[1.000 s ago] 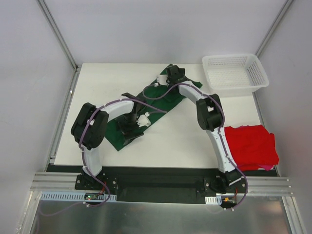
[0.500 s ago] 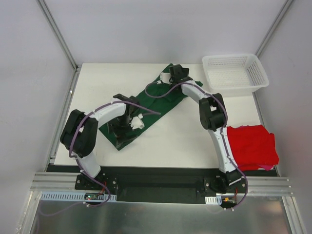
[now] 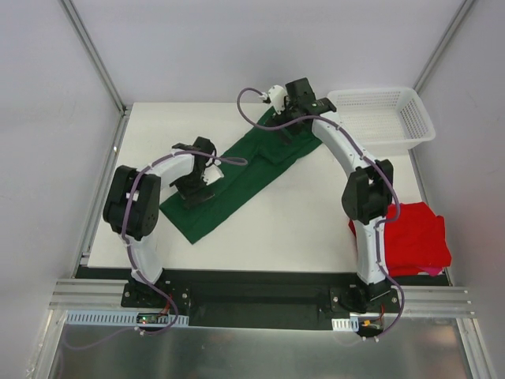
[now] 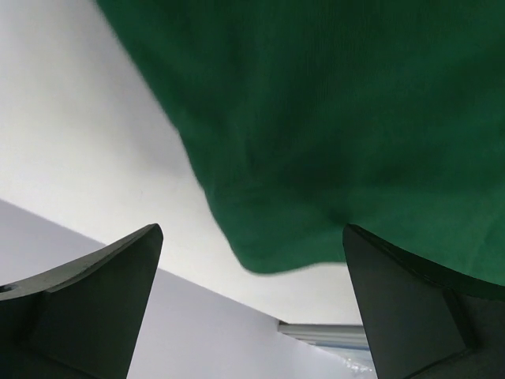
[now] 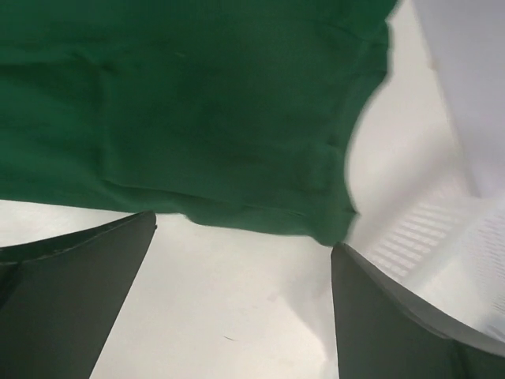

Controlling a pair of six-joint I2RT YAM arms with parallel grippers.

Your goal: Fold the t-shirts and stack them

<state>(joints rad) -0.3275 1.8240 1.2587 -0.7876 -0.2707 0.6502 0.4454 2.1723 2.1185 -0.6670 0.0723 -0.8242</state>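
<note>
Overhead view of a small, enclosed work cell. A white rectangular table (image 3: 292,229) fills the centre. Plain pale grey walls close it in: a back wall (image 3: 260,47) at 12 o'clock, a left panel (image 3: 39,158) at 9 o'clock and a right panel (image 3: 477,174) at 3 o'clock. Two slim aluminium posts run along the corners, one at 11 o'clock (image 3: 93,54) and one at 1 o'clock (image 3: 446,43). At 6 o'clock a black strip (image 3: 260,280) borders the table's near edge, with a silver aluminium rail (image 3: 260,298) beside it. Below that lies a brushed metal sheet (image 3: 252,351). The light is soft and even, casting only faint shadows.
</note>
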